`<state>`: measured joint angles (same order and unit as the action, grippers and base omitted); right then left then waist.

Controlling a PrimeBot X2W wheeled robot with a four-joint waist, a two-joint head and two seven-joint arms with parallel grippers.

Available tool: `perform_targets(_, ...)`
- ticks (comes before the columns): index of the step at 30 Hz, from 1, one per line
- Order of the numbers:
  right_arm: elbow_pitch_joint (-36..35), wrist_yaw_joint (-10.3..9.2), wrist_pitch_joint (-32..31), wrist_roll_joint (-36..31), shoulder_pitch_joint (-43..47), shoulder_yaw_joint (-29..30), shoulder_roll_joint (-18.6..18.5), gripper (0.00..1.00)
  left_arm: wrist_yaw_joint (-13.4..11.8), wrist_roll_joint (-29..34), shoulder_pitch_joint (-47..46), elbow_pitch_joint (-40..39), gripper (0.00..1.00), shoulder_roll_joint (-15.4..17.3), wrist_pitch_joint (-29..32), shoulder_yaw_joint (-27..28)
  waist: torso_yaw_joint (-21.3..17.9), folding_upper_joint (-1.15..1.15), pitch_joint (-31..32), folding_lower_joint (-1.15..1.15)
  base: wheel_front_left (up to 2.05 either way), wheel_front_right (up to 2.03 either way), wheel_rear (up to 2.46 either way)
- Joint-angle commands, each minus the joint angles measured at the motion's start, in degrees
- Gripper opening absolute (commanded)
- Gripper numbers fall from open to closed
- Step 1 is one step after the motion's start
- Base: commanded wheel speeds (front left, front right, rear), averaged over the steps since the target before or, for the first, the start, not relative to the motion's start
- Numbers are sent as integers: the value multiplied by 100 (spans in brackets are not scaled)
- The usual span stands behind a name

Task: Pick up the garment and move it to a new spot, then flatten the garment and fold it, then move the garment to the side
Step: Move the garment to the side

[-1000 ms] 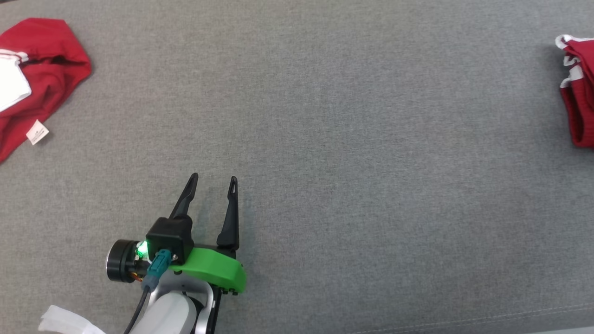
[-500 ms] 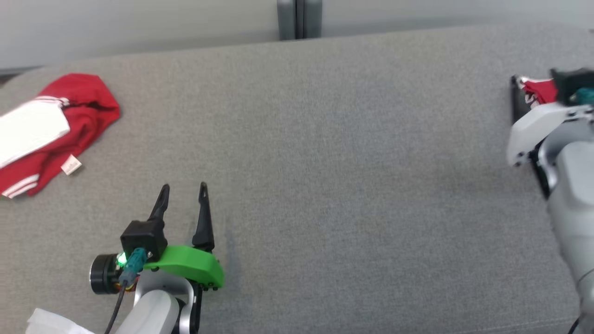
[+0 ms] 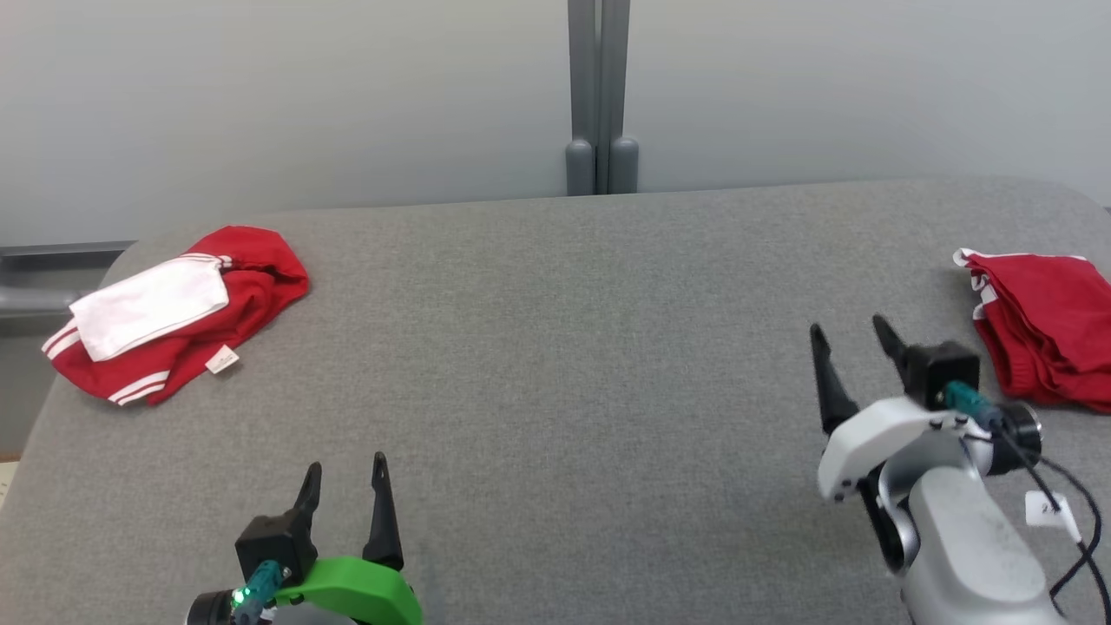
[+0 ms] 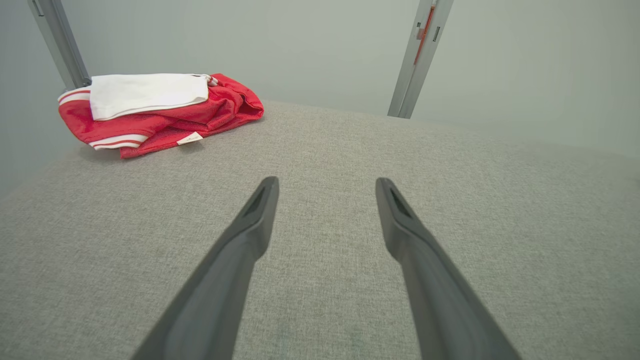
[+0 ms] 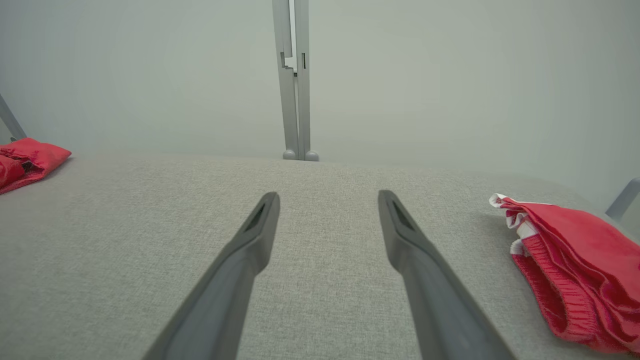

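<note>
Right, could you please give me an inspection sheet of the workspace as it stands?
Surface: grey fabric table, flat.
Job's things: left garment, red and white, bunched at the far left; right garment, red with white trim, in a compact heap at the far right.
Clutter: nothing seen.
Grippers: left gripper open, holding nothing, near edge; right gripper open, holding nothing, beside the right garment, apart from it.
Cables: black cable with a white tag hangs off the right wrist.
Surroundings: pale wall and grey post behind the table.
</note>
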<state>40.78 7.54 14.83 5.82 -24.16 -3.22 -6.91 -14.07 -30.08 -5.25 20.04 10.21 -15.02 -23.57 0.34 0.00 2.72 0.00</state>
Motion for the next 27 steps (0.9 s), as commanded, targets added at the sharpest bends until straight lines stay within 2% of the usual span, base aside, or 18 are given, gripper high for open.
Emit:
perform_targets(1,-251,-9,35,-110,325,39,95,100,36,92,156,-57,100,-9,-16,41,182,0,187,0,0,0,0)
perform_targets(7,-1441,-10,20,-231,1618,273,380,100,117,233,491,-236,100,-166,-11,103,341,0,282,0,0,0,0)
perform_targets(15,-2592,-10,-173,502,2513,96,392,100,219,376,553,-346,100,-281,-11,76,415,0,355,0,0,0,0)
perform_targets(16,-2718,-10,-205,438,2599,66,393,100,222,389,543,-345,100,-290,-12,81,382,0,356,0,0,0,0)
perform_targets(27,-3047,-9,-465,349,2745,42,395,100,247,411,392,-285,100,-286,-12,69,368,0,346,0,0,0,0)
